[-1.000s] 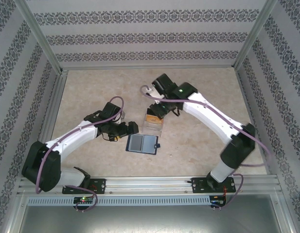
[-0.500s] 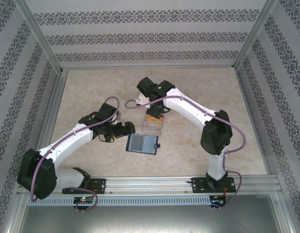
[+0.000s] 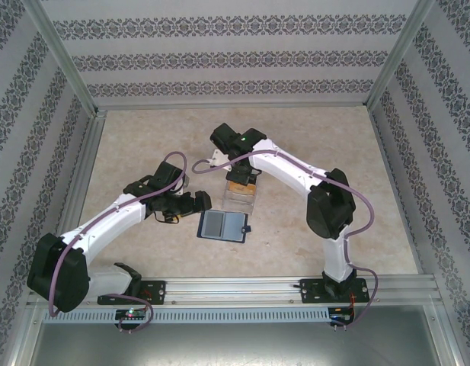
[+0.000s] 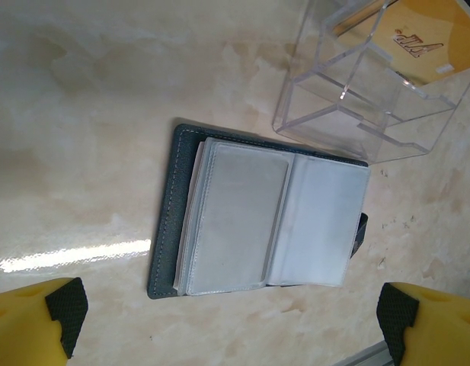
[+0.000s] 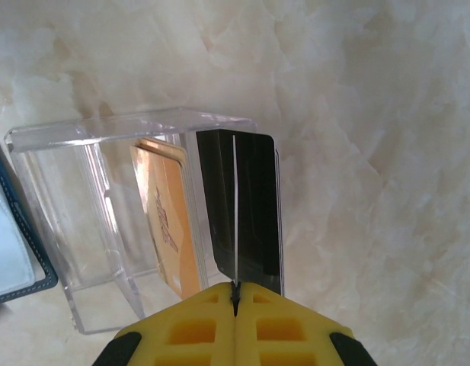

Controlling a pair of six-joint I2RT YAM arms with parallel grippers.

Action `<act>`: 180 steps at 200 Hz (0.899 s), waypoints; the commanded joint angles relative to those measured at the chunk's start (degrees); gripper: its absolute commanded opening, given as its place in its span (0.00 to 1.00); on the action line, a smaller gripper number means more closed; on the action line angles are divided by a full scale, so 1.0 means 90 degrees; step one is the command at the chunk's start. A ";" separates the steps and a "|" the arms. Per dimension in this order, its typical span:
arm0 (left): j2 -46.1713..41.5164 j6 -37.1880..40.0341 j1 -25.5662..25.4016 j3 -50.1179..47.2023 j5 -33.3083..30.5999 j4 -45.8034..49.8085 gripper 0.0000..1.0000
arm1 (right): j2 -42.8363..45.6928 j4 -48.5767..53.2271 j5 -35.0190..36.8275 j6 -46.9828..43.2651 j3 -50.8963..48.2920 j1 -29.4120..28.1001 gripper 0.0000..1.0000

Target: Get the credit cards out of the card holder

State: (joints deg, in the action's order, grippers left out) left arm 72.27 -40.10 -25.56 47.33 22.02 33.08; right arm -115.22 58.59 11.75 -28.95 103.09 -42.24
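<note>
Card (image 5: 254, 206) clenched edge-down in my right end effector (image 5: 235, 293) was meant for the stand's (image 5: 67, 213) slot; left end effector (image 4: 231, 314) hung released.

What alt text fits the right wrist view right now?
The shut yellow right gripper pinches a black credit card edge-on at the right end of a clear acrylic stand. An orange card stands in the slot beside it; the navy card holder's corner shows at left.

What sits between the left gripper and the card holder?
Bare tabletop, in the left wrist view; the open left gripper is clear of the card holder.
</note>
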 commanded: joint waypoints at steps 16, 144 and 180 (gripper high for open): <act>0.0037 0.0022 0.0106 -0.0025 -0.0005 0.0196 0.99 | -0.0280 -0.0113 -0.0036 -0.0072 0.0090 0.0004 0.00; 0.0057 0.0008 0.0127 -0.0081 0.0055 0.0126 1.00 | -0.0425 -0.0484 0.0548 0.0025 -0.0275 0.0127 0.15; 0.0078 -0.0007 0.0131 -0.0085 0.0097 0.0089 0.99 | -0.0369 -0.0580 0.0818 0.0059 -0.0292 0.0139 0.21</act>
State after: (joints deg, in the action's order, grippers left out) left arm 72.42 -40.10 -24.99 47.18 22.24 33.06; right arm -118.19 53.98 15.77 -28.75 100.97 -41.36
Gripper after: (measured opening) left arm 0.996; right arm 0.205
